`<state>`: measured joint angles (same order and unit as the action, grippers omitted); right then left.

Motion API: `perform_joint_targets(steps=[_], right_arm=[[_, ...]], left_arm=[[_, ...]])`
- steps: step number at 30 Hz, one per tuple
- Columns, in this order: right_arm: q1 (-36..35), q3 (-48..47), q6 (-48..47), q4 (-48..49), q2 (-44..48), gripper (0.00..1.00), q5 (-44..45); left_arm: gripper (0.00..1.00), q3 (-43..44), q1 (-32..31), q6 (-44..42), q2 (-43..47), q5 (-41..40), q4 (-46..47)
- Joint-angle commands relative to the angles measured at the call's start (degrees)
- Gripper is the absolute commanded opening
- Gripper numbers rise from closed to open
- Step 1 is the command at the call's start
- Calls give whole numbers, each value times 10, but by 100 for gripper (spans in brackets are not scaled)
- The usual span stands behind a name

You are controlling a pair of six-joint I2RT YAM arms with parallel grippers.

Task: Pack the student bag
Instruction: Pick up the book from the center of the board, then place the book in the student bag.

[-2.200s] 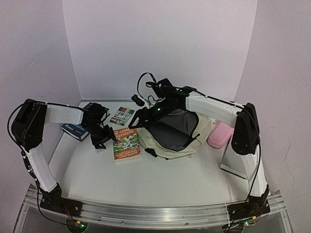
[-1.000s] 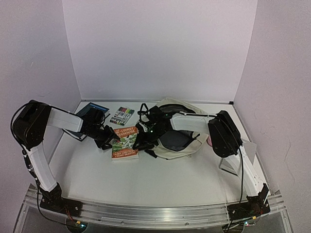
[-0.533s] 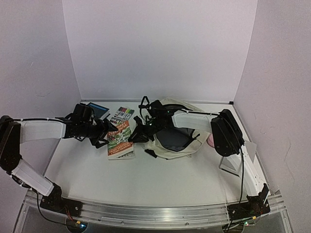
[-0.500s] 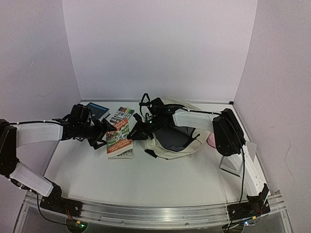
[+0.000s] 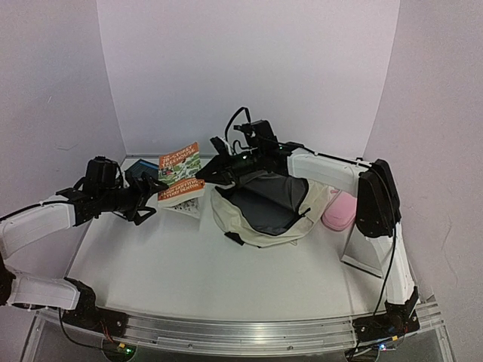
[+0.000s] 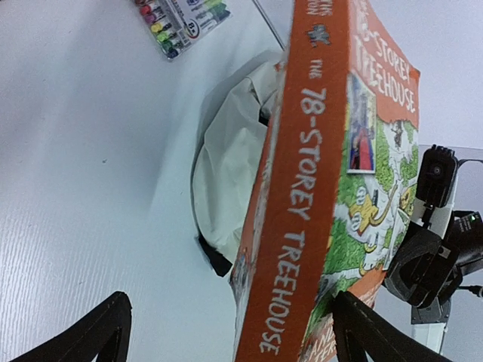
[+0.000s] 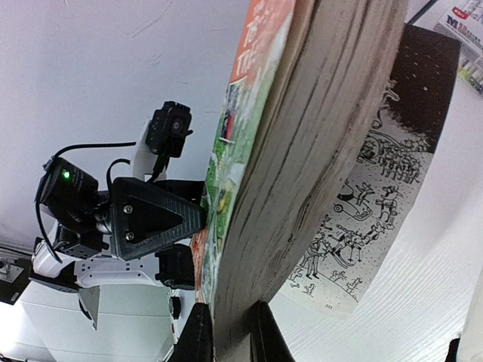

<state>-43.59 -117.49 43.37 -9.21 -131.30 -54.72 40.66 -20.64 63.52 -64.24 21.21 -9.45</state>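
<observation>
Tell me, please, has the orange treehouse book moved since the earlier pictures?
Yes. The book lay flat on the table beside the student bag; now it is raised off it, tilted, and further back toward the rear wall.

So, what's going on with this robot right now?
Both arms are at the book, which is raised off the table next to the student bag. The right gripper is clamped on its page edge. The left gripper has a finger on either side of it, but its grip is unclear. The bag lies open with its dark lining showing. A marker pack and a pink pencil case lie outside the bag.
</observation>
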Motion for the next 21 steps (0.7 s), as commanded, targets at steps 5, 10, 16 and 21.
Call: perform_joint_targets(steps=[5, 10, 16, 21], right_arm=[[-7, 36, 4, 88, 72, 0, -85], [-9, 50, 3, 108, 88, 0, -96], [-5, 69, 10, 111, 98, 0, -114], [16, 86, 5, 108, 101, 4, -98]], left_arm=[[84, 29, 4, -7, -49, 127, 138], [69, 31, 4, 14, -76, 166, 212], [43, 22, 5, 37, -83, 175, 267], [17, 24, 5, 58, -86, 177, 306]])
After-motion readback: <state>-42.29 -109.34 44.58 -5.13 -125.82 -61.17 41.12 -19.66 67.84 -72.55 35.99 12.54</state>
